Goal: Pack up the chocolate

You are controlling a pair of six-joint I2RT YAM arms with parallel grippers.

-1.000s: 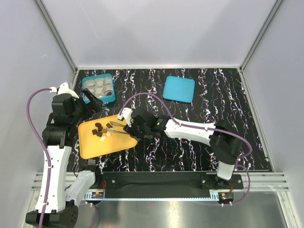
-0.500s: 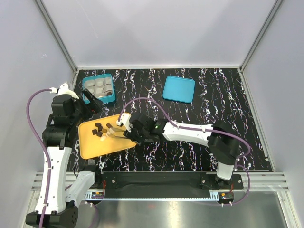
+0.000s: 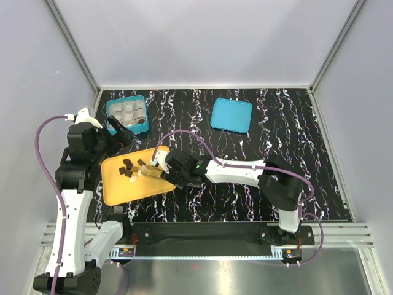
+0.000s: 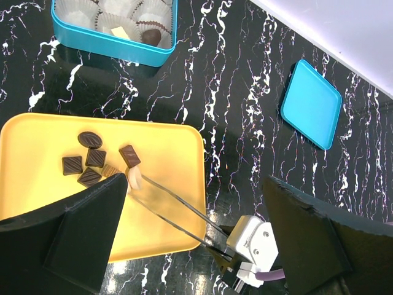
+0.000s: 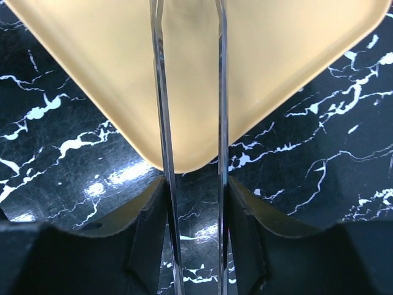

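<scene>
**Chocolate (image 4: 95, 157) on the tray (image 4: 37, 135), cream piece (image 4: 134, 179) at the tweezer tips**

The right jaws were clamped on a pair of tweezers (image 5: 161, 92), whose two thin tines stood a little apart. In the left wrist view the tines ran from the tray's near right edge diagonally across the bare orange. Their tips sat at a cream piece, on the near right side of the cluster. That piece looked oblong, with its long axis lying roughly across the tines, which I judged would suit a pinch. Whether it sat squarely between the tips or only against one of them I could not tell. The right wrist view showed only tines, a tray corner and tabletop (image 4: 245, 92), not the tips.

The right arm was plainly the nearer one. The left jaws hung wide apart and empty, above the far edge of the tray and near the box (image 4: 110, 52).

The tray held eight pieces of chocolate:
- five dark brown pieces
- one paler brown piece just beside a cream one
- two cream pieces

The box, beyond the tray's far left, held two more in paper cups, one cream and one dark. Its far side was cut off in that view.

There was one tray, one box and one lid (image 4: 311, 104), the lid lying well apart to the far right.
</scene>
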